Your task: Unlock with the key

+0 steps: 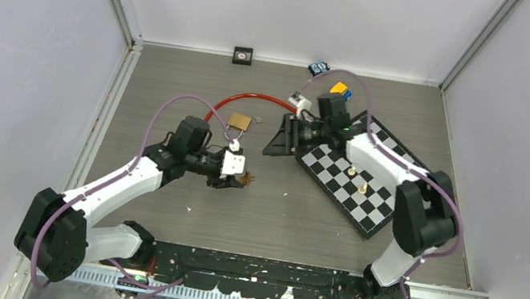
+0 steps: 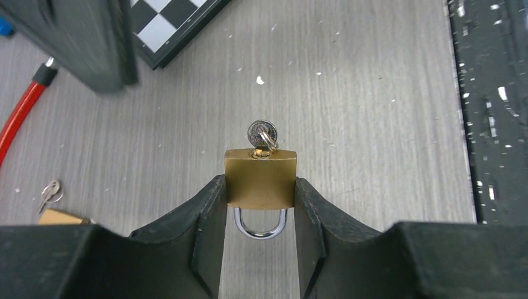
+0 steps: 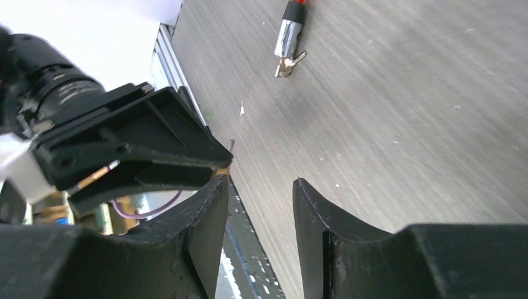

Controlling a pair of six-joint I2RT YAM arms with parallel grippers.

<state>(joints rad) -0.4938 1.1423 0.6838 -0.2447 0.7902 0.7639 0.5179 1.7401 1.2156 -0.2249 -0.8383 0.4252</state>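
Gripped padlock (image 2: pixel 260 180) by its body in left gripper (image 2: pixel 260 188), key (image 2: pixel 262 132) seated in it, shaft pointing right; sat just near-left of right gripper (image 3: pixel 258 184), spread and empty.

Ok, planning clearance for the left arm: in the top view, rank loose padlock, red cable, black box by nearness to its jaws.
1. Loose brass padlock, mid-table, nearest.
2. Red cable, just behind that padlock.
3. Black box, against the back wall.
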